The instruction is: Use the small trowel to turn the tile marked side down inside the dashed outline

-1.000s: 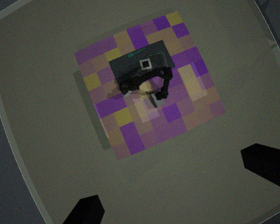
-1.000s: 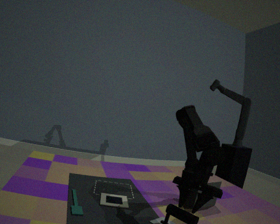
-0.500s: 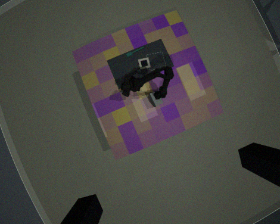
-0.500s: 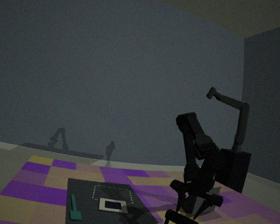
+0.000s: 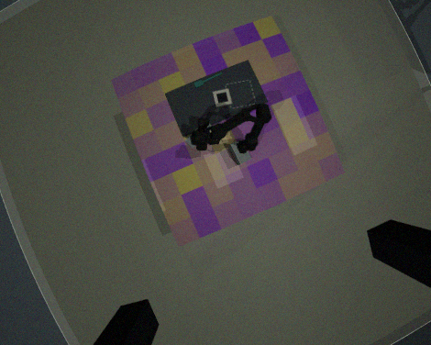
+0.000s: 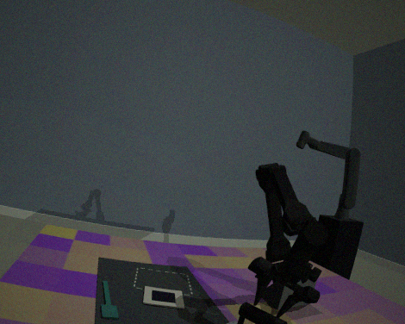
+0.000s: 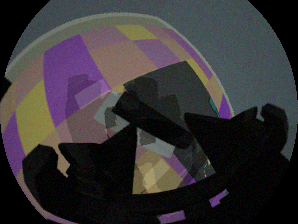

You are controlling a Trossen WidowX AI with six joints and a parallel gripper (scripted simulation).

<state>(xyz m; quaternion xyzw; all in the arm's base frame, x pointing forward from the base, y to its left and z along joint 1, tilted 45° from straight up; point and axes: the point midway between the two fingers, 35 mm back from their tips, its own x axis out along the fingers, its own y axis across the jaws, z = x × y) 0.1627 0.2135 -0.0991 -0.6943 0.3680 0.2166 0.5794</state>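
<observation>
A green spatula (image 5: 208, 79) (image 6: 109, 311) lies flat along one side of the dark mat (image 5: 183, 103) (image 6: 125, 302) (image 7: 190, 85); a bit of its green shows in the wrist view (image 7: 213, 106). The white tile (image 5: 222, 97) (image 6: 163, 296) lies flat, its dark square facing up. It overlaps one edge of the dashed outline (image 5: 238, 83) (image 6: 159, 271), mostly outside it. My gripper (image 6: 267, 308) (image 7: 161, 120) is open and holds nothing. It is beyond the mat's edge on the arm's side, close by the trowel and away from the tile.
The trowel's black handle (image 6: 263, 314) is close by the fingers, over the patchwork surface (image 5: 202, 211). Its pale plate (image 5: 243, 156) lies near the arm's base. Dark shadows of the arm fall on the mat. A grey jointed stand (image 6: 351, 181) rises from a black box (image 6: 340, 241) behind the arm.
</observation>
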